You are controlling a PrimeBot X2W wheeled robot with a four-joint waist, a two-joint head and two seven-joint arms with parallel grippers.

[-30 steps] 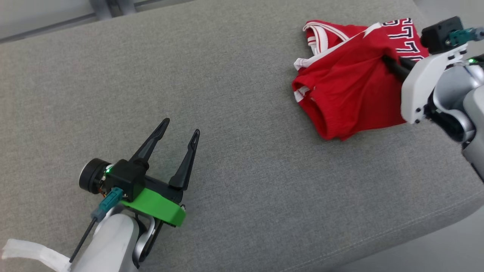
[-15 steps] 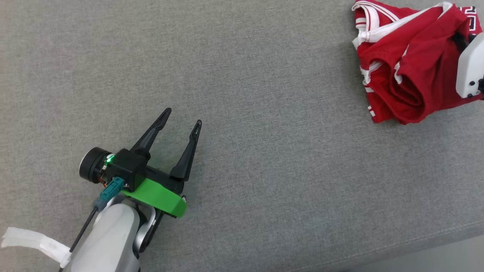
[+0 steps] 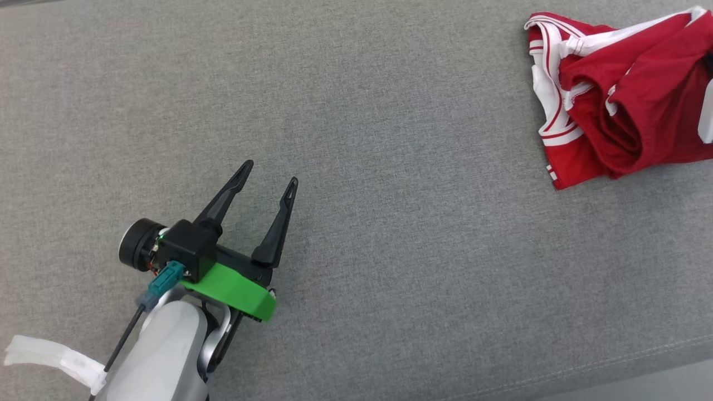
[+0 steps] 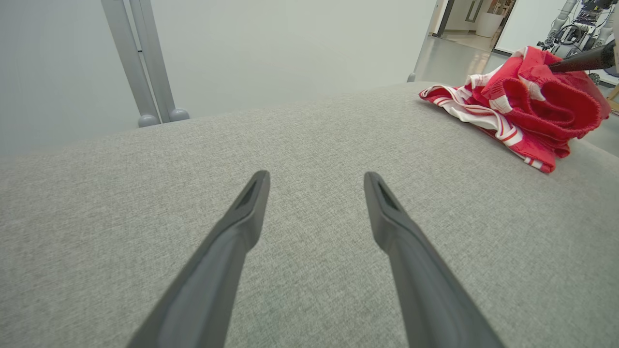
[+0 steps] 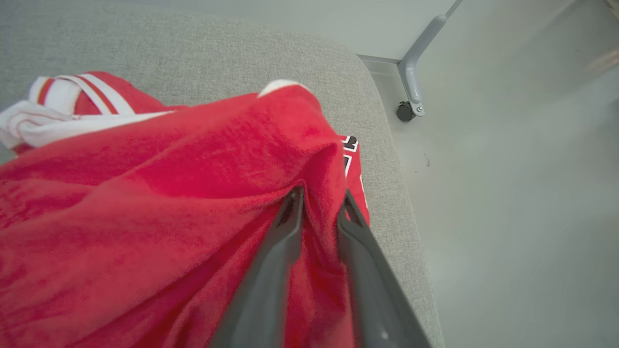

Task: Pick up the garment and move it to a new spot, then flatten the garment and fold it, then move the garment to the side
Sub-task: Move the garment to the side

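The garment (image 3: 629, 111) is a red jersey with white trim, lying crumpled at the far right of the grey cushion (image 3: 390, 167). In the right wrist view my right gripper (image 5: 320, 195) sits on the garment (image 5: 169, 193), its fingers a little apart with a raised fold of red cloth between them. A white piece of the right arm (image 3: 707, 111) shows at the head view's right edge. My left gripper (image 3: 270, 172) hovers open and empty over bare cushion at the lower left, far from the garment (image 4: 532, 106). Its fingers point along the cushion in the left wrist view, around the left gripper (image 4: 314, 179).
The cushion's front edge runs along the lower right of the head view. Its right end drops to a pale floor, where a metal leg with a caster (image 5: 411, 96) stands. Two grey posts (image 4: 145, 72) rise behind the cushion. A white strap (image 3: 44, 356) hangs by my left arm.
The head camera has swung, so the garment now sits at the frame's right edge. My right gripper's fingers have parted slightly on the cloth. The left gripper has moved a little.
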